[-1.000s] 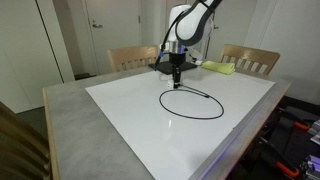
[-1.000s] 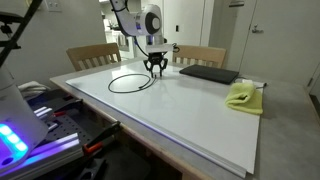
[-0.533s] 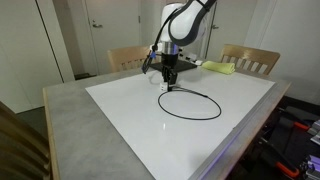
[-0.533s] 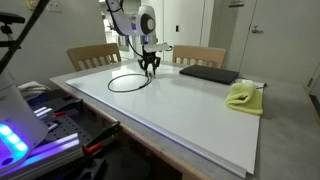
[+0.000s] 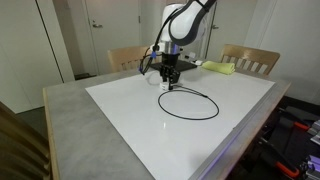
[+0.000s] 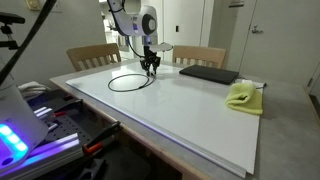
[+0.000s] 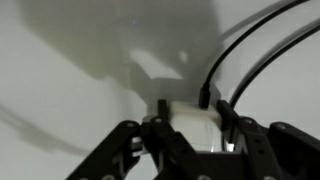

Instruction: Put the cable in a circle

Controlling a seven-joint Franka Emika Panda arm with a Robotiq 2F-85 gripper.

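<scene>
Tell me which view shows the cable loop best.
An exterior view shows the cable as a whole, wide loop. In an exterior view the cable looks flattened; the wrist view shows only two strands.

No legible text, labels, brands, numbers or signs in any view; all surfaces plain or too blurred.

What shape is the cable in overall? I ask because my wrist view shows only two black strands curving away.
Observer: The cable lies as a nearly closed oval loop on the white board.
Operator: Where is the gripper relative to it?
Observer: The gripper is low over the loop's edge nearest the chairs.
Operator: Anything else nearby?
Observer: A black pad and a yellow cloth lie to one side, apart from the loop.
</scene>
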